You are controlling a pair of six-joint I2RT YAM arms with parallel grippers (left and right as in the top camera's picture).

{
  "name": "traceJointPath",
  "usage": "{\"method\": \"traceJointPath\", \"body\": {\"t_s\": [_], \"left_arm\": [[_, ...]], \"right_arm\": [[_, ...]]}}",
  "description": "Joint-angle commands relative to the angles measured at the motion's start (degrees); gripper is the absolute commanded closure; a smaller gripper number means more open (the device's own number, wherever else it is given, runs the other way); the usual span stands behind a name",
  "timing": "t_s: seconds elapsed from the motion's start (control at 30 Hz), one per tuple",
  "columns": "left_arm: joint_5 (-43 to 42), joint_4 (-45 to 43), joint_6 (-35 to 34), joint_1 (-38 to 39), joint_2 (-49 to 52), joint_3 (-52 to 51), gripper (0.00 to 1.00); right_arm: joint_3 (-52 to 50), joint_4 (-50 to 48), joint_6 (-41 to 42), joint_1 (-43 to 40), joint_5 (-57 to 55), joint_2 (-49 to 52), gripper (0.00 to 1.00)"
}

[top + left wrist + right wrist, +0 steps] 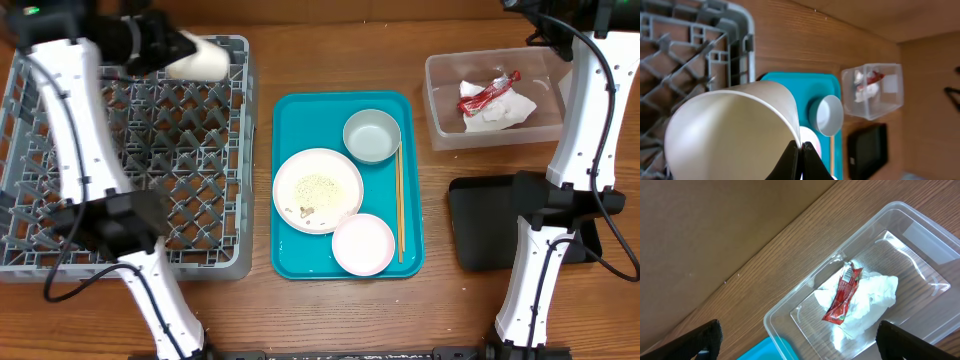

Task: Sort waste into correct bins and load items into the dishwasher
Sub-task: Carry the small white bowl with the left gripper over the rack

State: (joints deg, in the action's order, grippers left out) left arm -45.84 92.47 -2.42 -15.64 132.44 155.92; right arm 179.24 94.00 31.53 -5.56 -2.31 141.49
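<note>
The left jaws are pressed together on the rim of the small white cup (pixel 735 130), holding it tipped on its side over the far right corner of the grey dish rack (pixel 242 170). The right jaws stand spread wide above the clear tub (pixel 920 255), where the red wrapper (pixel 842 296) lies on the crumpled napkin (pixel 875 297). On the teal tray (pixel 300 110) between rack and tub sit the plate (pixel 345 170) with crumbs (pixel 317 186), the grey bowl (pixel 372 135), the pale bowl (pixel 363 244) and the chopsticks (pixel 399 205). The black tray (pixel 490 230) rests on the bench (pixel 340 50) near the tub.
</note>
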Motion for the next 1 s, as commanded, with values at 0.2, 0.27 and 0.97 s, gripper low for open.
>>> {"method": "traceJointPath", "body": {"t_s": [0.2,0.27,0.97], "left_arm": [[-24.74,0.04,8.90,-8.44,0.37,-11.52,0.96],[-24.79,-0.13,9.35,-10.10,0.37,-15.13,0.96],[-36.85,-19.50,12.44,-15.65,0.37,-44.44,0.96]], "right_arm": [[0.72,-0.22,0.24,-0.15,0.04,-1.22,0.00],[0.72,-0.22,0.24,-0.15,0.04,-1.22,0.00],[0.72,-0.24,0.24,-0.15,0.04,-1.22,0.00]]}}
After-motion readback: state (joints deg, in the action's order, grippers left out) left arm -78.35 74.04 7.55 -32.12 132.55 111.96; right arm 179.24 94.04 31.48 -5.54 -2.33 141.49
